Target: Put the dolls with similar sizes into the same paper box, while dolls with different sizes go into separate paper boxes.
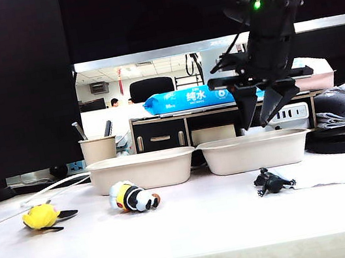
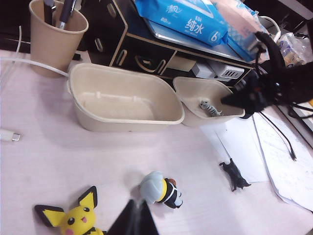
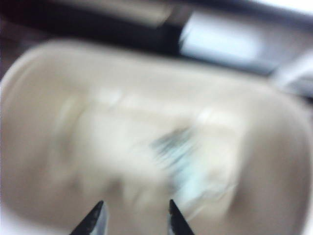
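The right gripper (image 1: pixel 266 112) hangs released above the right box (image 1: pixel 256 151), where the grey doll (image 2: pixel 209 107) lies. The left gripper (image 2: pixel 133 220) is clenched, empty, above the tabletop (image 1: pixel 195 224).

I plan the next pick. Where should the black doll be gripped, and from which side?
Grip the black doll across its narrow body, coming from above: it lies flat on the table, limbs spread, clear of the right box. The right end effector is nearest.
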`<state>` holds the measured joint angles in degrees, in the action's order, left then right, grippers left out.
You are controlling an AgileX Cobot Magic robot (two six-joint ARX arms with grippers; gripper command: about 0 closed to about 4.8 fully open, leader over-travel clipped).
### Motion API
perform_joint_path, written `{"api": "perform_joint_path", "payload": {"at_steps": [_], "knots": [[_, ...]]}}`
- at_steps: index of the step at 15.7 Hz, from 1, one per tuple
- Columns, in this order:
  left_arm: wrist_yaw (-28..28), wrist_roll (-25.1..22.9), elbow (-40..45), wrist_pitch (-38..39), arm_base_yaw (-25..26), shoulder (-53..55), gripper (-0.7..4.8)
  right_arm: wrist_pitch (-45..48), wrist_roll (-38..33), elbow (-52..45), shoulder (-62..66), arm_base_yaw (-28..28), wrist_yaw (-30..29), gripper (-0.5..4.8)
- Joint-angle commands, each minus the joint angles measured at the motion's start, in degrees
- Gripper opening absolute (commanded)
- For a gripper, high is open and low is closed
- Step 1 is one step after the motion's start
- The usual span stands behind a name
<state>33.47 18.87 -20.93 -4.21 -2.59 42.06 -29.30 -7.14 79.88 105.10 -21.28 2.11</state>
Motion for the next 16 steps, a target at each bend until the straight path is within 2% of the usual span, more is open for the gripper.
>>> {"api": "perform_joint_path", "payload": {"at_steps": [1, 4, 10, 16], "knots": [[0.2, -1.1, -0.3, -0.6, 0.1, 0.0, 0.18, -9.6, -1.1, 0.3, -1.9, -1.2, -4.7, 1.63], [-0.3, -1.6, -0.3, -0.6, 0.1, 0.0, 0.18, -18.4, -1.2, 0.1, -2.2, -4.4, -4.6, 1.63], [-0.2, -1.5, -0.3, -0.5, 0.1, -0.1, 0.18, -25.0, -1.9, 0.0, -2.2, -8.6, -1.4, 1.63], [-0.2, -1.6, -0.3, -0.5, 0.1, -0.1, 0.18, -20.3, -4.3, -6.0, -2.1, -10.2, -1.8, 1.63]]}}
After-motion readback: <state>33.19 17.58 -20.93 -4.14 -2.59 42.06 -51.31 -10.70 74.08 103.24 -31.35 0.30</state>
